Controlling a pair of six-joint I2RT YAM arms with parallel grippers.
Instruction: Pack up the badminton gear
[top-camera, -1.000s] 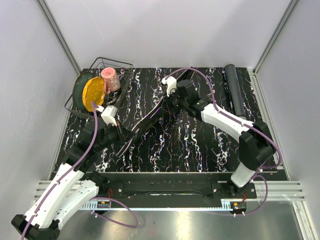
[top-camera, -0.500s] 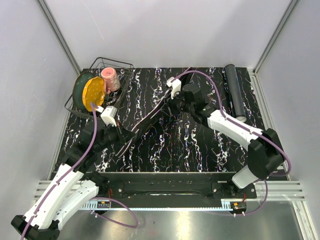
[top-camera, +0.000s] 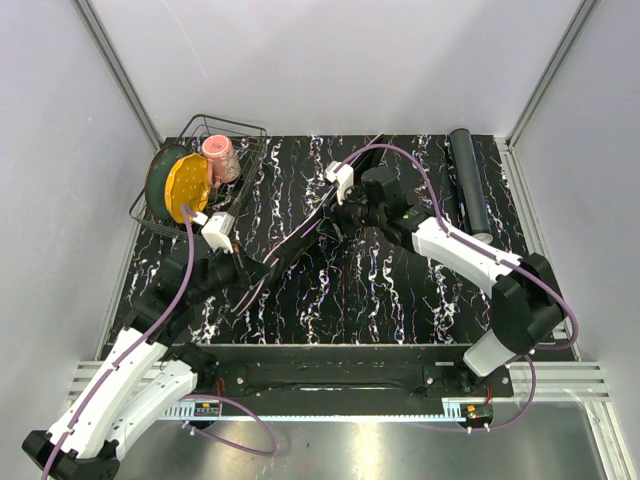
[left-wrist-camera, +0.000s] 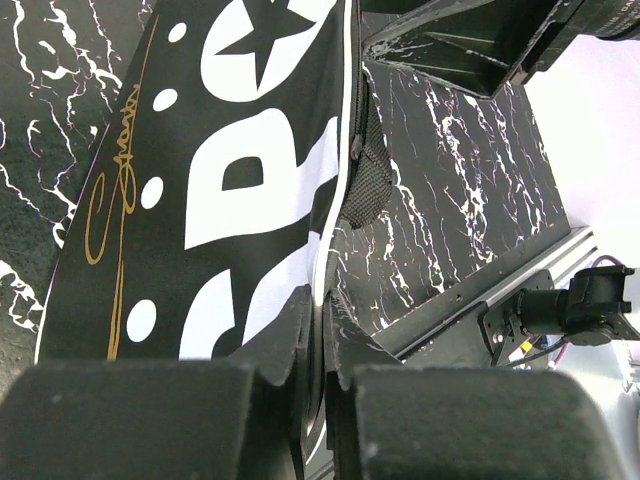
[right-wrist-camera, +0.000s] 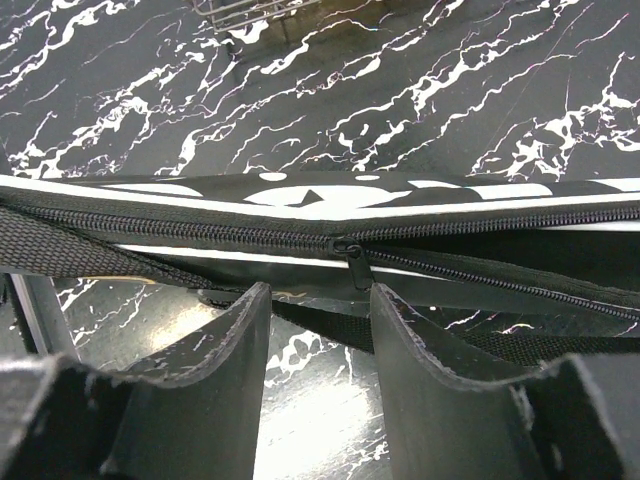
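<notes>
Left gripper (left-wrist-camera: 320, 325) is clamped tight on the rim of the black "SPORT" bag (left-wrist-camera: 210, 190). Right gripper (right-wrist-camera: 320, 300) stands with jaws parted, holding nothing, the zipper pull (right-wrist-camera: 356, 266) just beyond its fingertips. The bag runs diagonally across the marbled table (top-camera: 380, 290) between both arms, with the long black tube (top-camera: 468, 180) well apart at the right edge.

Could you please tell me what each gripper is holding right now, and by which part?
The left gripper pinches the black bag by its piped edge. The right gripper holds nothing; its jaws stand open by the zipper pull.
</notes>
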